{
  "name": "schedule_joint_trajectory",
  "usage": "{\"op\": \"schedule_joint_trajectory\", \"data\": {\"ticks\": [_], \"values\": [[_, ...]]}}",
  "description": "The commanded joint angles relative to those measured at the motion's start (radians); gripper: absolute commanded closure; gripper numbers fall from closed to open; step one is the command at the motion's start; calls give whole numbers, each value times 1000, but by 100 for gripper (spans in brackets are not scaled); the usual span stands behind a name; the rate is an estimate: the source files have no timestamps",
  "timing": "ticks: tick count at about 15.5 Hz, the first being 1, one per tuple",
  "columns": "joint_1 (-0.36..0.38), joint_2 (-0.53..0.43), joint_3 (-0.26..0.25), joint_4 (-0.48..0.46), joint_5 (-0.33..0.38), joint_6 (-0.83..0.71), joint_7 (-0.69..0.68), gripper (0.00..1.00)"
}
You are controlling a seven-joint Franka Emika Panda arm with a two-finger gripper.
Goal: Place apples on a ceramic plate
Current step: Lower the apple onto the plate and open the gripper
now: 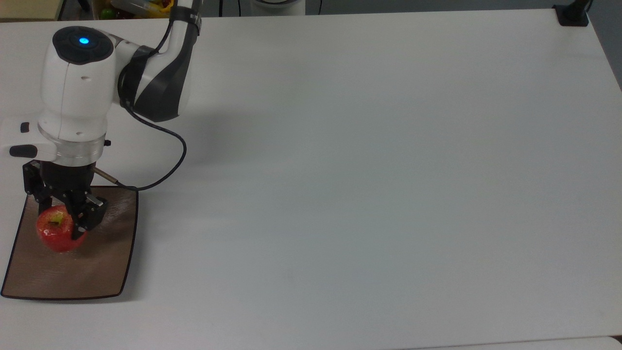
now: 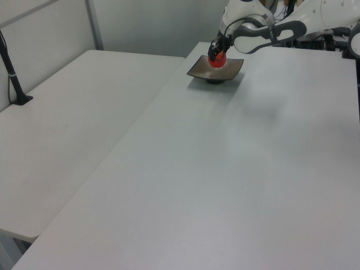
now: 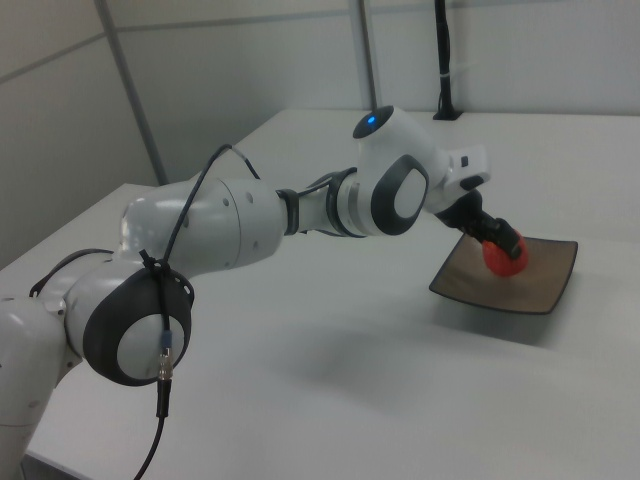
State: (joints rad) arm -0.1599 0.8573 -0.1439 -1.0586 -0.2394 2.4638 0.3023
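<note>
One apple (image 1: 58, 234), red and glossy, sits clamped in the jaws of the gripper (image 1: 62, 221) over the plate (image 1: 104, 262), toward the top view's left half of it. Whether it touches the glaze, I can't tell. Best play now: ease straight down until it rests, part the jaws gently, then lift clear vertically so it doesn't roll onto the desk (image 1: 369, 170).
</note>
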Motion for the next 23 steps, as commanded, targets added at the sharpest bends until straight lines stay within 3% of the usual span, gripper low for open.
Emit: {"op": "schedule_joint_trajectory", "data": {"ticks": [1,3,6,12,13,14,15,16,20,23], "values": [[2,31,-6,22,-5,29,3,82],[-3,32,1,19,6,46,8,82],[-4,51,1,14,148,110,20,81],[-9,66,0,6,169,115,17,79],[-9,68,-2,2,169,116,18,74],[-9,68,0,-7,170,118,23,54],[-12,66,0,-11,170,130,20,4],[-9,68,-2,-29,169,157,17,0],[-12,51,0,-57,170,204,20,0],[-29,-12,6,-70,175,202,20,0]]}}
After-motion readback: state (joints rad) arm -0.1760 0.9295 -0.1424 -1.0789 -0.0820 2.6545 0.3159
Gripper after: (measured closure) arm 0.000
